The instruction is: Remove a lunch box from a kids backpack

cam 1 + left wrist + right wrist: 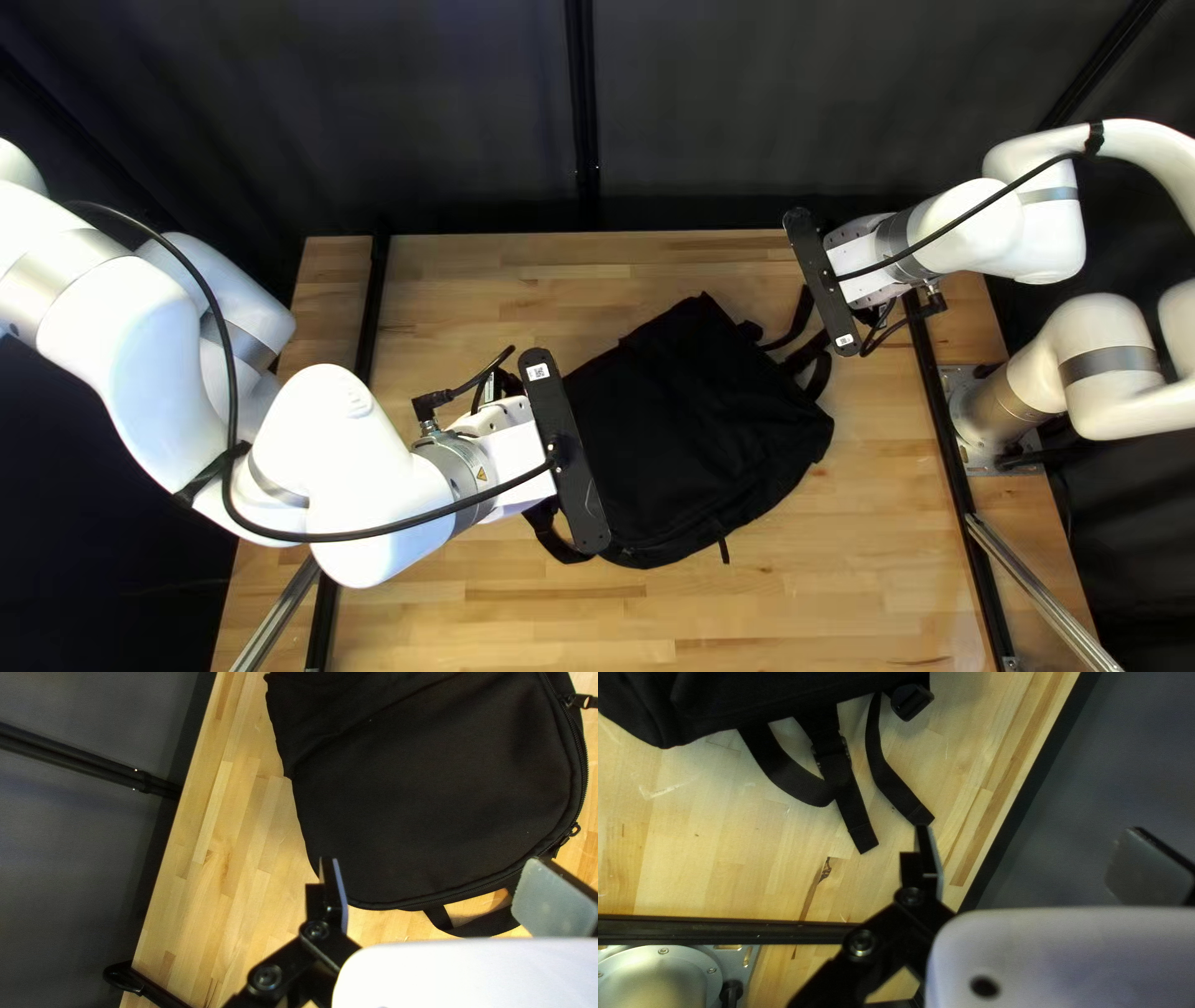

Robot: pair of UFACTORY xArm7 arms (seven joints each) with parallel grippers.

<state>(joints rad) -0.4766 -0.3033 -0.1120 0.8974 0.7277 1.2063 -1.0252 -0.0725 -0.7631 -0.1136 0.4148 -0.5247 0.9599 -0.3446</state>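
Note:
In the top left view my left gripper (567,454), its fingers hidden under its mount, hovers over the left edge of a black backpack (697,429). My right gripper (828,286) is past the backpack's upper right corner, near its straps. The left wrist view shows the backpack (430,790) lying flat ahead of my left gripper (430,893), whose fingers stand wide apart with nothing gripped; zipper and carry handle lie near one finger. In the right wrist view my right gripper (1030,858) is open too, with loose straps (837,784) beside one finger. No lunch box is visible.
Black rails (370,305) run along both sides of the wooden table (772,610). A dark curtain (747,112) hangs behind its far edge. My right arm's metal base (657,977) is bolted beside the right rail.

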